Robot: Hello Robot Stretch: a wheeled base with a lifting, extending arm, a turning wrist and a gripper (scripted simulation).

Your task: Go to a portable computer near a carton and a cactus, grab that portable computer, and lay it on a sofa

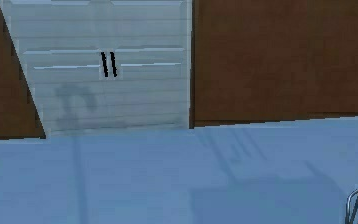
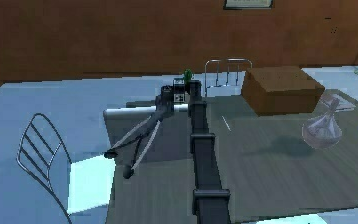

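While the arm (image 2: 202, 160) stood out over the table (image 2: 277, 150): fingers (image 2: 137, 137) showed against a flat grey slab (image 2: 127, 114), probably the portable computer; their spread, and whether they held anything, could not be told.
Neighbours: carton (image 2: 282, 90), cactus (image 2: 187, 73) and clear tied plastic bag stood near on the table.
Risk: a weak hold could drop the slab; a swing could topple the cactus.

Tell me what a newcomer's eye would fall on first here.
The dark arm dominates the arm side view, rising up the middle over a grey table, its gripper slanting toward the lower left. A brown carton sits on the table at the right, and a white wire chair stands at the left. In the forward view, a white door with two black handles stands between brown walls.
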